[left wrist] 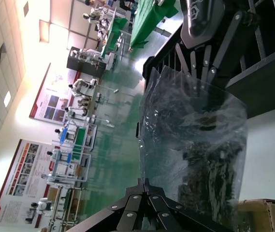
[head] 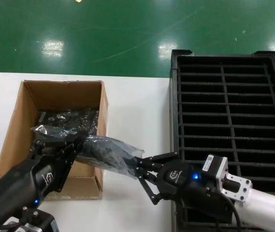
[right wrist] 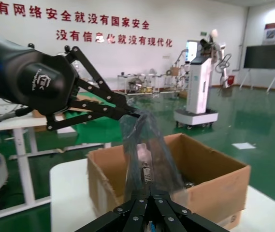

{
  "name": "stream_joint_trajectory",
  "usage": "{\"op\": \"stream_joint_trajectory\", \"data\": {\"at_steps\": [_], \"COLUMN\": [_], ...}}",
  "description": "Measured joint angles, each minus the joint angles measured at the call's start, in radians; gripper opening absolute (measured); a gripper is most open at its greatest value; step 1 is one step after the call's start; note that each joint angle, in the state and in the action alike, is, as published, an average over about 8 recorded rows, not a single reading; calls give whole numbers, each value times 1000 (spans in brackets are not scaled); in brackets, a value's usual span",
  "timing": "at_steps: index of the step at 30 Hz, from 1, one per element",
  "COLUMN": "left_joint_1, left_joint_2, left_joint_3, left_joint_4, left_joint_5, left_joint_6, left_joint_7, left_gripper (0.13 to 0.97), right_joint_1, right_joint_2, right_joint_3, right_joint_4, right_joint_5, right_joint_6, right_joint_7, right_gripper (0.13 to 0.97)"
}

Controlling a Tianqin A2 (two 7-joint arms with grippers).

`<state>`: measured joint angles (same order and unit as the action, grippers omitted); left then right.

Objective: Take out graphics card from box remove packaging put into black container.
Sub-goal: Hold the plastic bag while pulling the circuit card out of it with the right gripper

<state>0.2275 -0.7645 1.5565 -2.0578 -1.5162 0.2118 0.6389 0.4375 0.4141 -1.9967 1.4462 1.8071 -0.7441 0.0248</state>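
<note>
Bag: the crinkly translucent grey-blue anti-static plastic bag (head: 106, 153) is stretched between both grippers, hanging over the right wall of the small brown corrugated cardboard carton (head: 14, 125), which sits at roughly 9 o'clock on the white table (head: 137, 111).

Left gripper: the left gripper (head: 74, 141) is clamped on the bag's end over the carton, probably so that end is pinned while the other is worked.

Right gripper: the right gripper (head: 138, 166) is closed on the opposite end, just outside the carton at about 6 o'clock; the jaws meet on the plastic in the right wrist view (right wrist: 149, 195).

Card: the thin dark graphics card with its silver bracket (right wrist: 146, 169) is seen inside the bag, so it's out of the carton but not unwrapped yet.

Leftovers: darker shiny bagged cards (head: 69, 118) are left on the carton floor.

Container: the big black ribbed plastic crate (head: 229, 111) is parked at 3 o'clock, close by, presumably to keep the drop-off short.

Guess: pulling apart looks like the plan; slipping is the risk.
</note>
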Motion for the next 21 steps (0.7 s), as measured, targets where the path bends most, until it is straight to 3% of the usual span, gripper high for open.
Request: {"op": "stream_joint_trajectory", "data": {"at_steps": [21], "left_joint_1": [0], "left_joint_2": [0], "left_joint_3": [0], "left_joint_4": [0], "left_joint_5": [1], "left_joint_6": [0], "left_joint_7": [-1], "left_gripper": [140], "right_joint_1": [77], "right_joint_2": [-27], "right_joint_3": [-53], "right_joint_4": [-60], "right_joint_5": [-81], "right_joint_6": [31], "right_joint_7": [196], "right_gripper": [190]}}
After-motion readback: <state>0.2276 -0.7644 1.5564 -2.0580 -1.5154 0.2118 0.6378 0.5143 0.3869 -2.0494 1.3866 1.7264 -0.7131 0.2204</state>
